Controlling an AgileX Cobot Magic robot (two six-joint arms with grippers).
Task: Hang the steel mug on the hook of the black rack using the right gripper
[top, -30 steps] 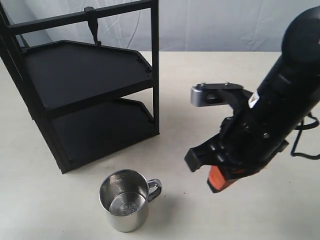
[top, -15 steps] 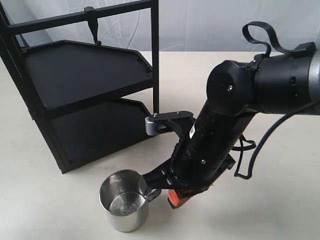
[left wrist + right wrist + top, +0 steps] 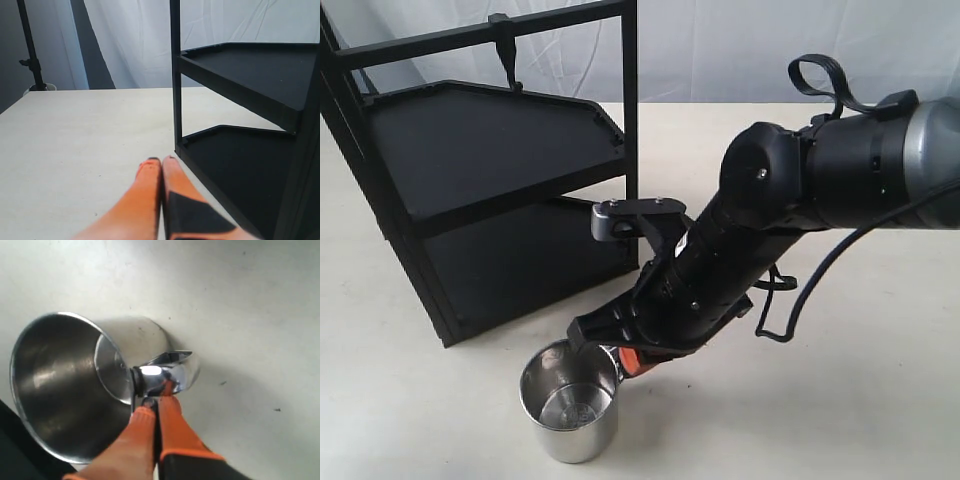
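The steel mug (image 3: 570, 415) stands upright on the table in front of the black rack (image 3: 490, 140). My right gripper (image 3: 625, 358) reaches down to the mug's right rim; in the right wrist view the right gripper (image 3: 157, 402) has its orange fingers pressed together, tips against the top of the mug's (image 3: 65, 385) loop handle (image 3: 170, 371). I see nothing clearly held between them. The hook (image 3: 505, 50) hangs bare from the rack's top bar. My left gripper (image 3: 161, 161) is shut and holds nothing, beside the rack's (image 3: 240, 75) lower corner post.
The rack's two shelves hold nothing. A white cloth backdrop (image 3: 770, 50) runs behind the pale table (image 3: 840, 420). A black stand pole (image 3: 30, 50) rises at the far table edge in the left wrist view. A cable loops off the right arm (image 3: 820, 75).
The right arm has swung down and left from mid-air to the mug, its fingertips now at the handle. The mug has turned in place, its handle now further back.
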